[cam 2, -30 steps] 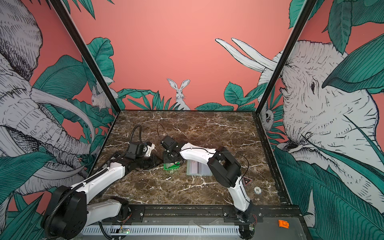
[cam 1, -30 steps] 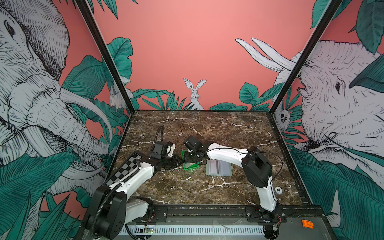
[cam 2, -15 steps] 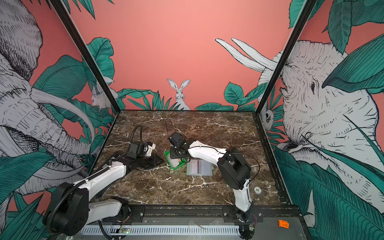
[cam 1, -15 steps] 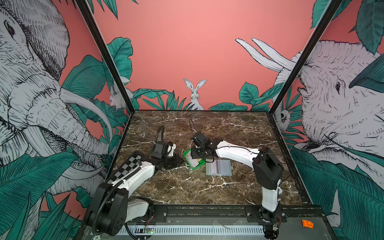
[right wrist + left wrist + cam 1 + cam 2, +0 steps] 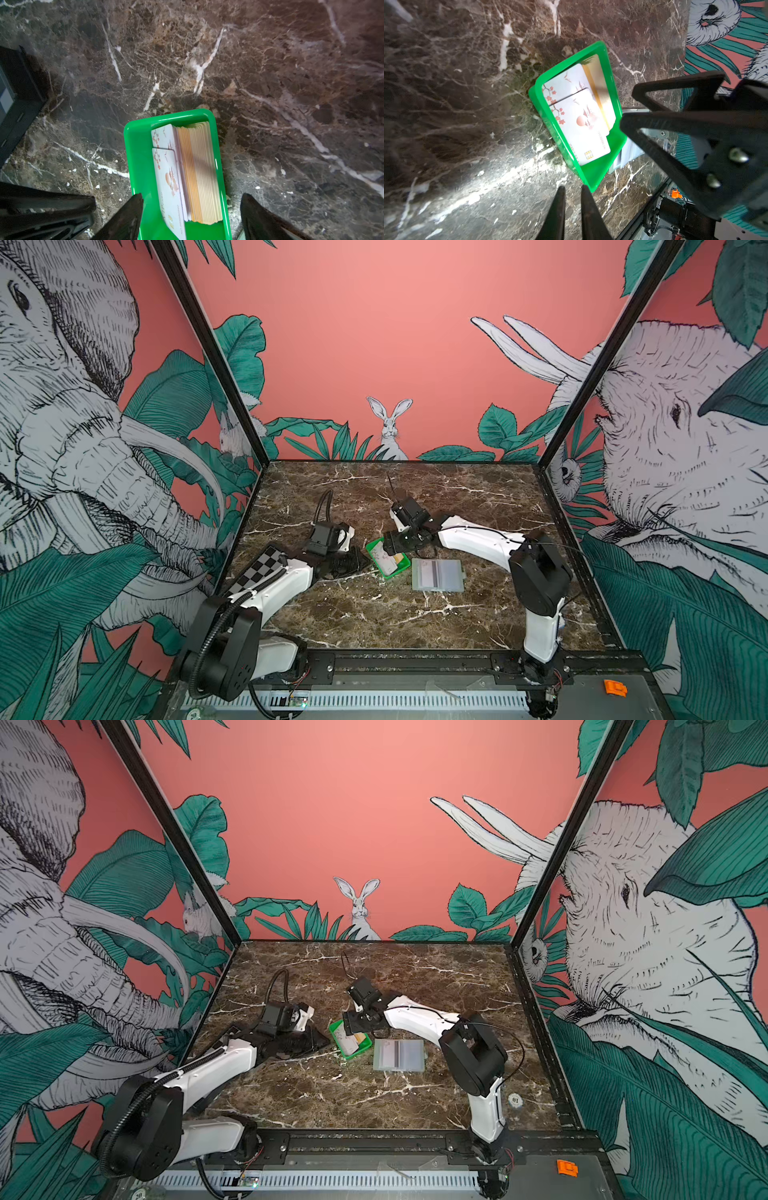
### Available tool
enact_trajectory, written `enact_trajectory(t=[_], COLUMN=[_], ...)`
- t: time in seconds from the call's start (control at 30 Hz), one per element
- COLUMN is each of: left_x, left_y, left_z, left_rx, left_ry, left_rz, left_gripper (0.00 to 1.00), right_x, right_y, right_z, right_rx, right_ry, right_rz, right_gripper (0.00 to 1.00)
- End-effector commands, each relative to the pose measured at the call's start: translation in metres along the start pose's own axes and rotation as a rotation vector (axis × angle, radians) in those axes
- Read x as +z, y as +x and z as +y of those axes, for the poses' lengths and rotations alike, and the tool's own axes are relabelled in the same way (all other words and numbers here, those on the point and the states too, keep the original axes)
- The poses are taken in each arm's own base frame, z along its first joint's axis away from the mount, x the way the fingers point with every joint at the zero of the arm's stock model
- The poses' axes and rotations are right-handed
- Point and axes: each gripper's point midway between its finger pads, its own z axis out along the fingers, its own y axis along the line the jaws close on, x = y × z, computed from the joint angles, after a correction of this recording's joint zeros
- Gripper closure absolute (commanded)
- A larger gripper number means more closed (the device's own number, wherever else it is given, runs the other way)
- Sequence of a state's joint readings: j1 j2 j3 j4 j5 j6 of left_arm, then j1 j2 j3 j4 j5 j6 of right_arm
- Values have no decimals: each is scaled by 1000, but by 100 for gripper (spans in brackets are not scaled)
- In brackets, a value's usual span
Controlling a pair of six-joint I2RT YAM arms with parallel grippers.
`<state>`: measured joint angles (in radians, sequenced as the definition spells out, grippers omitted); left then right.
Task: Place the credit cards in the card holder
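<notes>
The credit cards [image 5: 197, 172] lie stacked in a bright green tray [image 5: 166, 118], tan edges fanned. A white blossom-printed card [image 5: 583, 133] has slid partly off the pile. My right gripper [image 5: 191, 196] hangs open over the tray's end, one finger above its rim and one outside, holding nothing. It shows in both top views [image 5: 392, 545] [image 5: 353, 1025]. My left gripper [image 5: 573, 188] is shut to a narrow slit on nothing, with one fingertip at the tray's corner. The pale green card holder [image 5: 437, 575] [image 5: 399, 1056] lies open and flat just right of the tray [image 5: 376, 545].
Dark marble table [image 5: 374, 614] enclosed by patterned walls at back and sides. A black rail [image 5: 415, 659] runs along the front, with a small orange part [image 5: 615, 688] beyond it. A white round marker [image 5: 514, 1099] sits near the right arm's base.
My right gripper has gone from shut to wide open over the tray, and its arm has swung a little to the right. The left arm has stayed put.
</notes>
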<state>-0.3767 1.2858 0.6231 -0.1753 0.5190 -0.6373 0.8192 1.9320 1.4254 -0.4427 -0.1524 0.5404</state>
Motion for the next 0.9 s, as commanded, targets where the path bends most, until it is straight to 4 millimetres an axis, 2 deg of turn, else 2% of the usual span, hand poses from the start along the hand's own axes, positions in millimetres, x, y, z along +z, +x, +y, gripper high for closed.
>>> enact_trajectory(t=[0.0,0.2,0.4,0.67,0.87], left_x=[-1,18,36,45,49], left_y=[-21,-27,-21,-14,-9], left_z=[-16,-24,-19,-10,-3], left_rx=[37,63,59,52,58], left_ry=[12,-5,-43,-63,-88], left_rz=[-51,-27,-4,22,47], left_gripper=[82,82,83,84,84], right_x=[14,21,28,38,39], right_y=[18,26,28,24,12], right_z=[-7,-9,-15,-23,-26], right_rx=[-36,-57,-48,-25,-8], right_ry=[18,20,43,76,83], right_rz=[68,99,104,101,77], right_gripper=[26,25,27,30,33])
